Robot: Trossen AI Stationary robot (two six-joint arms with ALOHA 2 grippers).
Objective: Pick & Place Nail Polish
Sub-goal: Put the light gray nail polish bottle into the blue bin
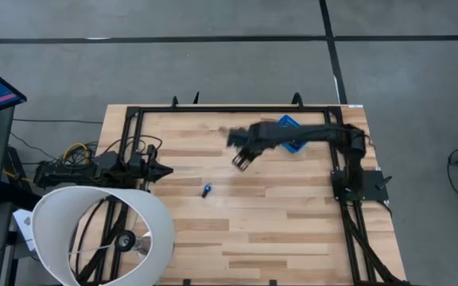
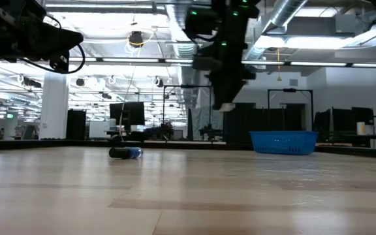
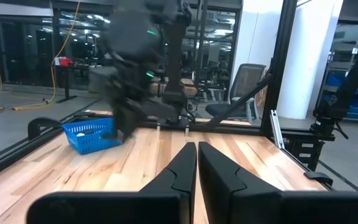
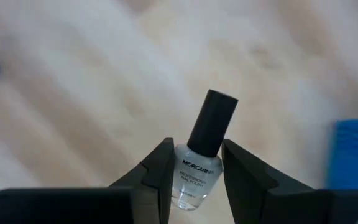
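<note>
Right pincer (image 4: pixel 194 168) clamps a clear polish bottle (image 4: pixel 197 168) above the surface (image 1: pixel 277 214), cap tilted; thin grip, so a swing toward the bin (image 1: pixel 291 125) could drop it. Left pincer (image 3: pixel 196 163) parked, closed, empty.

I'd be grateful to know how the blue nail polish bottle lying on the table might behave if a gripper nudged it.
The blue bottle lies on its side on bare wood, so it would probably roll. It looks tiny, likely light and easily skidding away. If glass like the bottle in the right gripper, it may be slippery.
</note>
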